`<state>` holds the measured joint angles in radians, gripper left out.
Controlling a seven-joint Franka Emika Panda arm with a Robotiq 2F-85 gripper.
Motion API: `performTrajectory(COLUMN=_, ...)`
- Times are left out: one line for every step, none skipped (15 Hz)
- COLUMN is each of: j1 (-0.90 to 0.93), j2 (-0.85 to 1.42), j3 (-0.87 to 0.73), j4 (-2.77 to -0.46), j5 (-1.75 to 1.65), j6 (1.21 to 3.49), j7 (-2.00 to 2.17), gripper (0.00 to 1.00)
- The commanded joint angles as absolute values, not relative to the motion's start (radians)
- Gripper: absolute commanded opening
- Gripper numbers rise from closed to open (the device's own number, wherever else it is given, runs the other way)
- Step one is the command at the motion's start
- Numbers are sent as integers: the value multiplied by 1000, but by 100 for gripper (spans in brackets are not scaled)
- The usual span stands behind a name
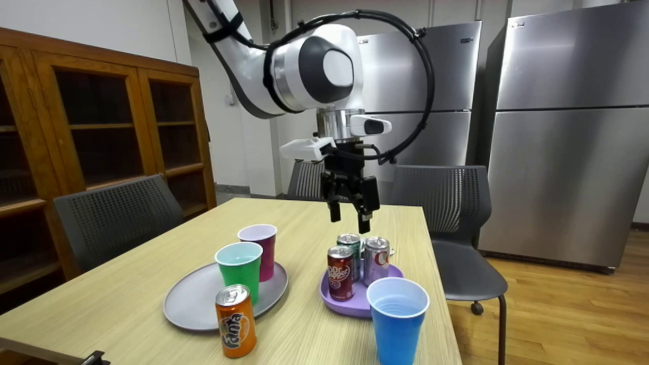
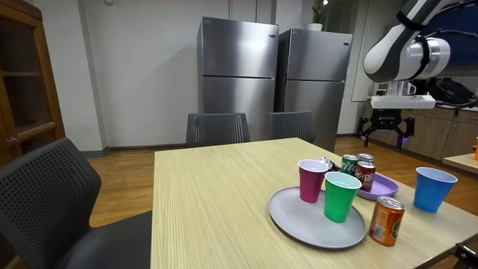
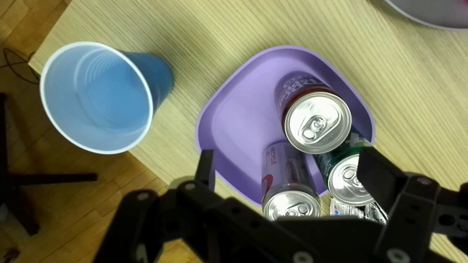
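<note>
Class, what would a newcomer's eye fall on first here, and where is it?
Probably the white robot arm first, its jaws open and empty, higher than the three cans on the purple plate. Next, the blue cup near the edge of the table, then the green cup and magenta cup on the grey plate. The orange Fanta can stands beside that plate.

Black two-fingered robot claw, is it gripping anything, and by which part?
Nothing is held: the claw hangs open, clear of the green cylindrical metal can.
</note>
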<state>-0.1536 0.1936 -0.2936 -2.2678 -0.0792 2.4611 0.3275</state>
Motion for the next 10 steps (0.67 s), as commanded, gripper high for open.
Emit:
performTrajectory(j1=-154, j2=79, j3=-291, j4=-2371, j5=-127, j6=2451, j7=355, gripper=100)
performTrajectory(j1=-158, j2=61, j3=-288, j4=-2393, j5=-129, j6=2450, j7=350, gripper=100)
performTrajectory(j1=-162, j2=40, j3=-283, j4=-2418, j5=-126, j6=2448, j7=337, gripper=100)
performTrajectory(j1=-164, j2=23, j3=-281, j4=-2439, j5=-129, j6=2447, j7=334, gripper=100)
performTrajectory(j1=-166, j2=7, j3=-277, j4=-2460, j5=-127, j6=2442, j7=318, gripper=100)
performTrajectory(j1=-167, j2=-8, j3=-272, j4=-2477, j5=-128, j6=2432, j7=303, gripper=100)
performTrajectory(j1=-165, j2=-17, j3=-261, j4=-2492, j5=-111, j6=2426, j7=267, gripper=100)
performTrajectory(j1=-161, j2=-26, j3=-245, j4=-2508, j5=-75, j6=2439, j7=223, gripper=100)
performTrajectory(j1=-146, j2=-24, j3=-219, j4=-2516, j5=-8, j6=2469, j7=161, gripper=100)
performTrajectory(j1=-171, j2=26, j3=-242, j4=-2475, j5=-73, j6=2458, j7=244, gripper=100)
